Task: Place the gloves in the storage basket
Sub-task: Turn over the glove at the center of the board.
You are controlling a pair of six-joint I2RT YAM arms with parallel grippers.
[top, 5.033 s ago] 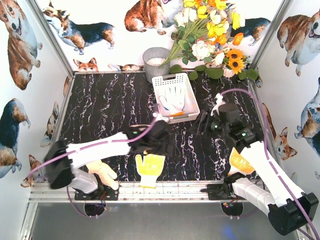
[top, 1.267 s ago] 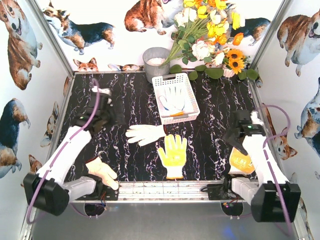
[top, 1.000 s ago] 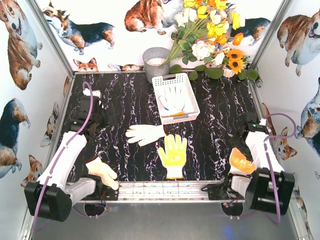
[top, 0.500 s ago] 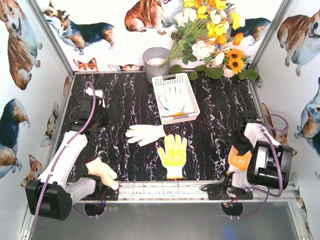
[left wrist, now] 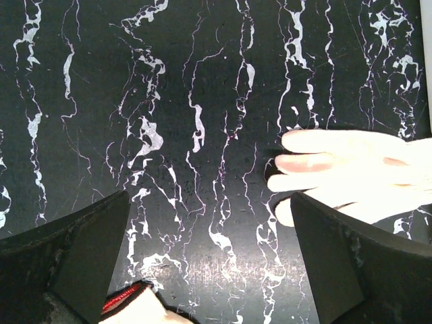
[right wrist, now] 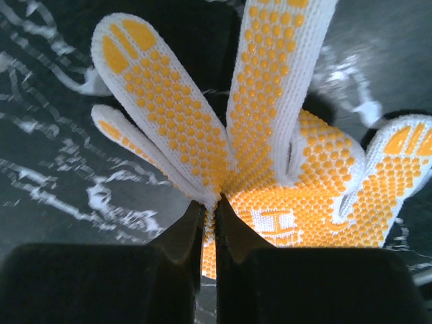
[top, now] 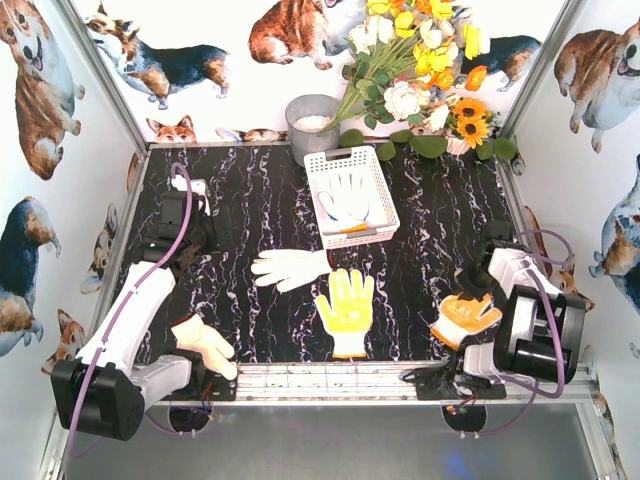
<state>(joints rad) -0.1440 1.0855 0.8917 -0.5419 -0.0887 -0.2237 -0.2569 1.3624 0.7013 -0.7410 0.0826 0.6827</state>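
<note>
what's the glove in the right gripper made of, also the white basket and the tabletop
Orange-dotted glove: white knit fabric, weave visible between raised orange grip dots that look rubbery. Storage basket: smooth white moulded plastic, judging by its slotted lattice walls. Tabletop: black marble look with white veins; real stone or printed laminate, cannot tell.

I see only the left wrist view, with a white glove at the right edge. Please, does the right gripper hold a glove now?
Observer: Yes, the right gripper is shut on the orange-dotted glove, where its fingers meet the palm.
Operator: Is there already a glove inside the storage basket?
Observer: One white glove lies in the storage basket.
Operator: Any other glove outside my view?
Observer: A yellow glove lies flat on the near side of the storage basket, apart from it.
</note>
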